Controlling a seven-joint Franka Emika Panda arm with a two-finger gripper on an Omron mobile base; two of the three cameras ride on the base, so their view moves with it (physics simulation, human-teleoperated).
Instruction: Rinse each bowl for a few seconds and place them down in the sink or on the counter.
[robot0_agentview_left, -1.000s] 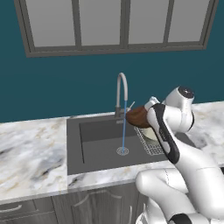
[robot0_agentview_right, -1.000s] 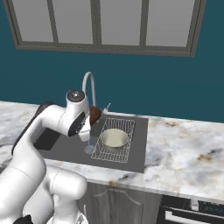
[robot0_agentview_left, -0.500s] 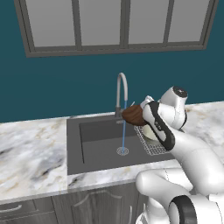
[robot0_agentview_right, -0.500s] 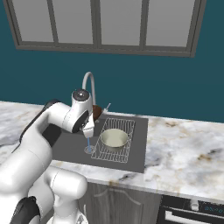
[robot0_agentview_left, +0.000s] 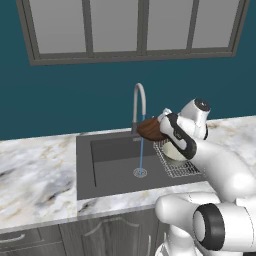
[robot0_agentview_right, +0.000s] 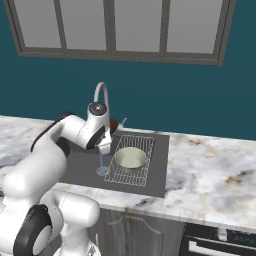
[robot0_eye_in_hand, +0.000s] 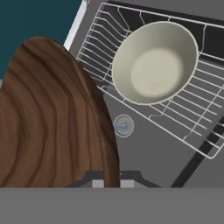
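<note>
Your dark reddish-brown wooden bowl (robot0_agentview_left: 149, 129) has shifted a little leftward over the last second, so it now hangs right beside the curved chrome faucet (robot0_agentview_left: 138, 102), by the thin blue stream of water (robot0_agentview_left: 142, 155). The claw (robot0_agentview_left: 161, 127) holds it by the rim, tilted, above the dark grey sink (robot0_agentview_left: 112, 167). You're probably mid-rinse on this one. The pale cream-green bowl (robot0_eye_in_hand: 154, 62) waits in the wire rack (robot0_eye_in_hand: 202, 107), likely next.

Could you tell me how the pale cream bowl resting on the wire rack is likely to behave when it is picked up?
The pale cream round bowl looks rigid, so it should keep its shape. Its smooth inside suggests a slippery rim. Sitting upright on the wire rack, it seems unlikely to roll, though a sideways nudge might slide it.
</note>
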